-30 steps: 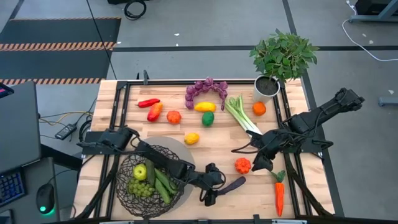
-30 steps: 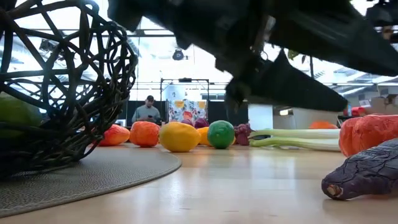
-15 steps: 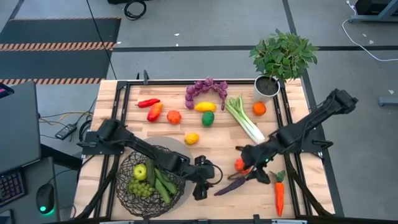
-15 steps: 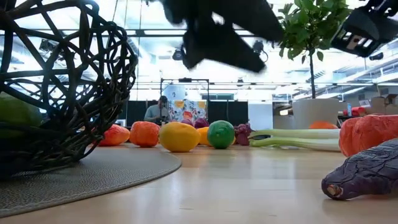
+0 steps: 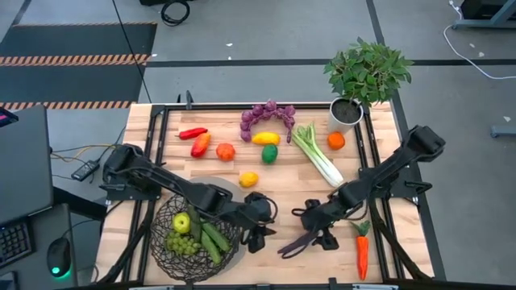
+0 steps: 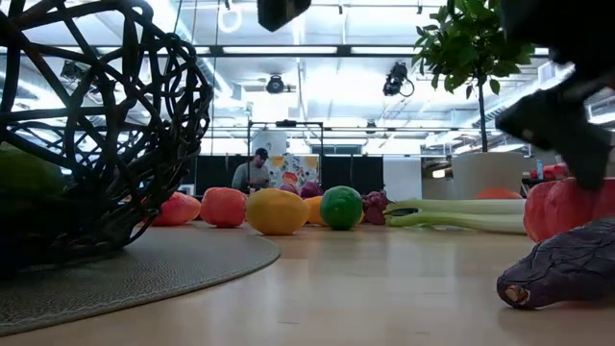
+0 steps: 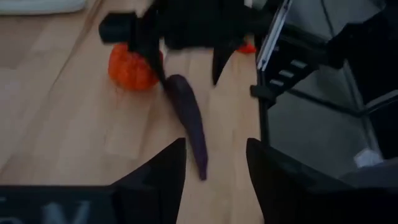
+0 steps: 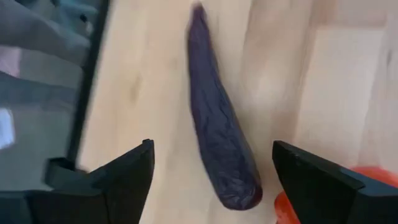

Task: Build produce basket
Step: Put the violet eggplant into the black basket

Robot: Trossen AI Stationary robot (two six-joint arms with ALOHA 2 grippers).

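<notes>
Right gripper (image 8: 211, 171) straddles one eggplant (image 8: 217, 149); apparently one carrot (image 5: 362, 250) nearby.

wire basket (image 5: 196, 235), dark mesh bowl, upright just left of the left gripper (image 5: 256, 235), holding green apple, grapes, cucumbers. purple eggplant (image 5: 297, 242) lies flat straight under the right gripper (image 5: 316, 231), between its spread fingers, untouched. orange pepper (image 7: 132, 67) just beside it. carrot (image 5: 362, 250) near; other produce well beyond both grippers.
</notes>
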